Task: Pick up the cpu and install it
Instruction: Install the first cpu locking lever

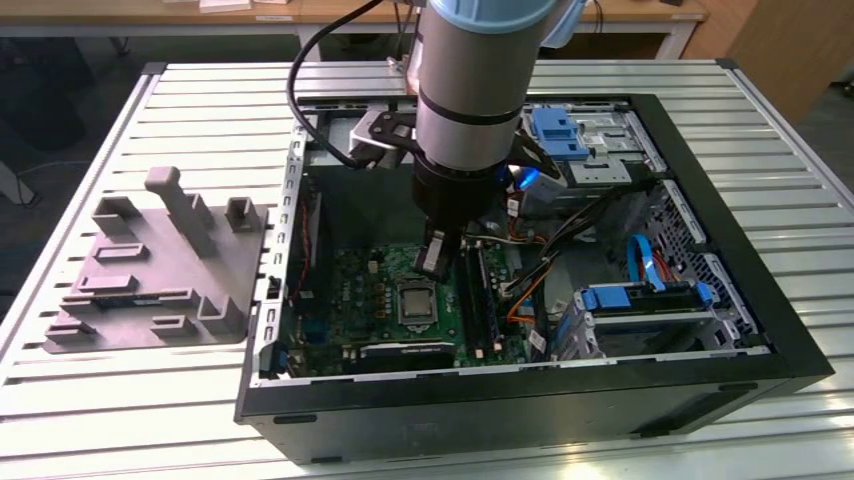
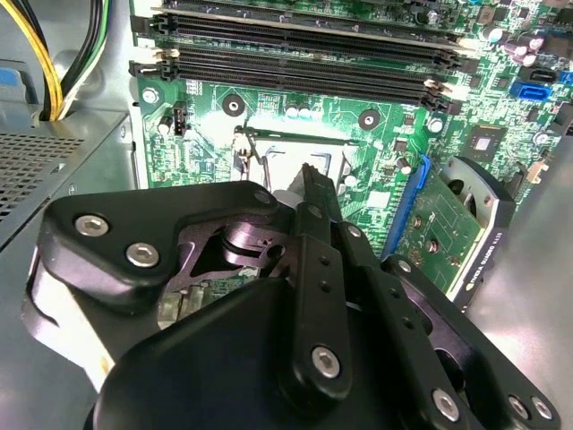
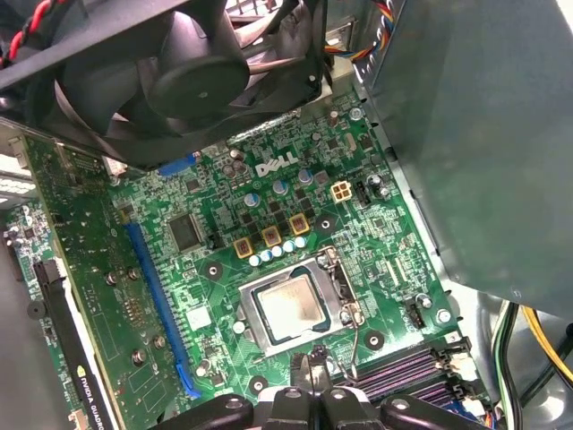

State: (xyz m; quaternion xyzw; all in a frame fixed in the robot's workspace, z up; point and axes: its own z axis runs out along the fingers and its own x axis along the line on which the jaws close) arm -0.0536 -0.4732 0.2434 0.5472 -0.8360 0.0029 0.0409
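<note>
The small square cpu with its pale silver-grey metal top (image 3: 289, 307) lies seated inside the rectangular silver socket frame (image 3: 253, 331) on the green motherboard (image 3: 224, 242). The black gripper (image 3: 315, 369), fingers pressed together and holding nothing, hangs just beside the socket.

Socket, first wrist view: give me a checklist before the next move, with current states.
1. cpu flat inside the socket: ok.
2. gripper off the cpu: ok, it is beside the socket's edge.
3. lever latched: cannot tell.
4. Gripper's height above the board: cannot tell.
5. cables away from the socket: ok, they are off the board's edge.
</note>
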